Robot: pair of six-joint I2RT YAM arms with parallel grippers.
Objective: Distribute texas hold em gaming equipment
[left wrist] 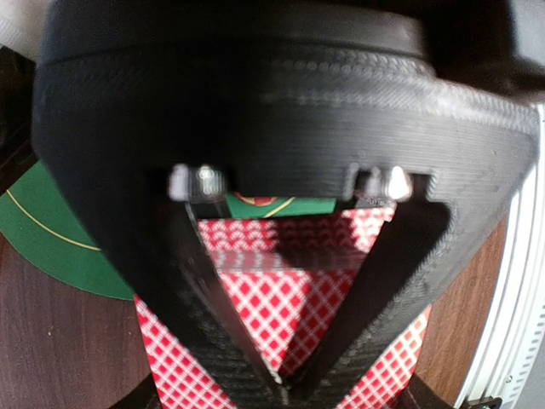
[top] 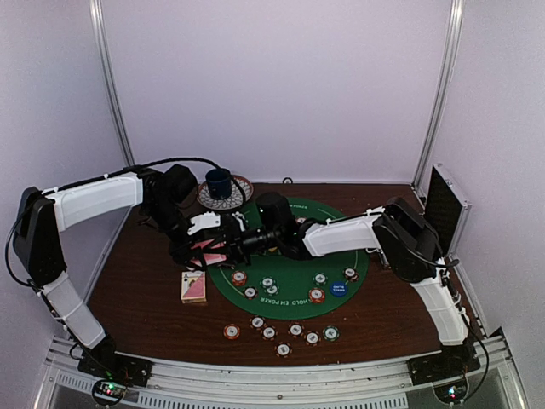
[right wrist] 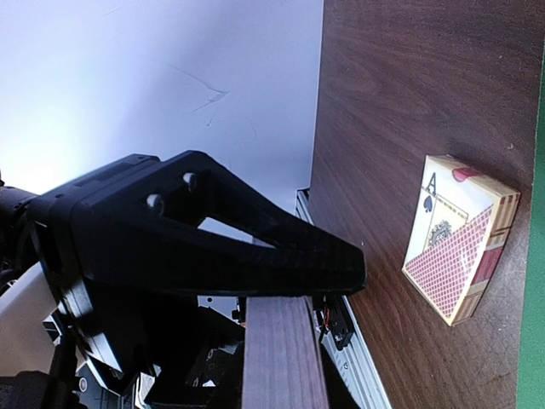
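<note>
Both grippers meet over the left edge of the green poker mat [top: 356, 256]. My right gripper [top: 238, 242] is shut on a deck of pink-backed cards, seen edge-on as a dark slab [right wrist: 281, 358] under its upper finger [right wrist: 281, 256]. My left gripper [top: 204, 250] is partly open, its fingertips [left wrist: 287, 390] pinching a red-checked card [left wrist: 281, 307] above more checked card backs [left wrist: 170, 366]. A card box [top: 193, 287] with an ace of spades lies on the wood [right wrist: 460, 239]. Striped chips [top: 317, 295] and a blue disc [top: 339, 288] lie on the mat. More chips [top: 283, 331] sit in a row in front of it.
A blue cup [top: 219, 182] stands on a patterned saucer [top: 243, 189] at the back of the table. A black metal-edged case [top: 444, 209] stands open at the right wall. The table's metal front rail [right wrist: 358, 358] runs well in front of the right gripper.
</note>
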